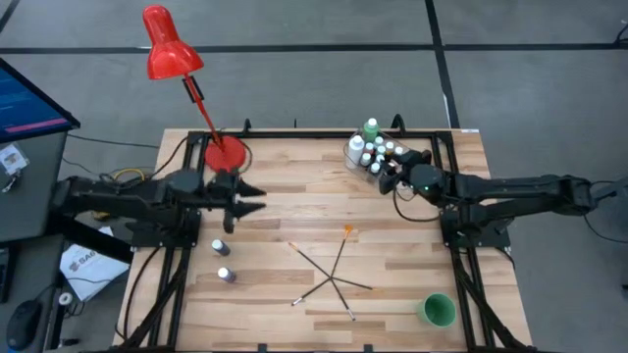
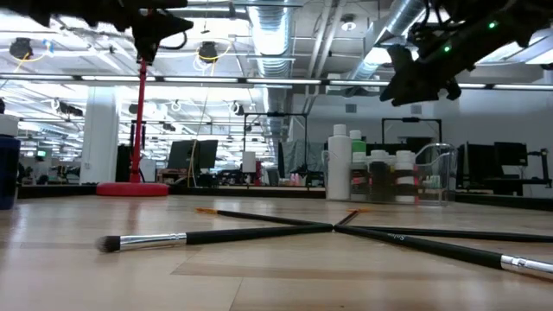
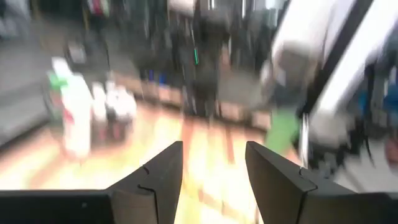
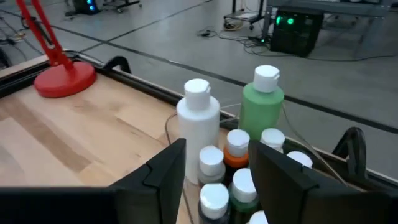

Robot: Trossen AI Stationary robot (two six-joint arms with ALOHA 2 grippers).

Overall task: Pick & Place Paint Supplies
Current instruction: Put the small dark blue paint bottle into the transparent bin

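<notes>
Several tiny white-capped paint bottles (image 4: 238, 149), a taller white bottle (image 4: 198, 118) and a taller green one (image 4: 262, 106) stand together in a clear tub (image 1: 373, 157) at the table's far right. My right gripper (image 4: 217, 168) hovers open just above and beside them, clear of them. Two more tiny bottles (image 1: 219, 246) (image 1: 226, 276) stand on the wood at the near left. Several thin dark paintbrushes (image 1: 334, 270) lie crossed on the table's near middle. My left gripper (image 1: 257, 199) is raised above the left side of the table, open, with nothing between its fingers.
A red desk lamp stands with its round base (image 1: 226, 154) on the far left of the table, just behind my left gripper. A green cup (image 1: 437, 310) stands at the near right corner. Bare wood lies between the two arms.
</notes>
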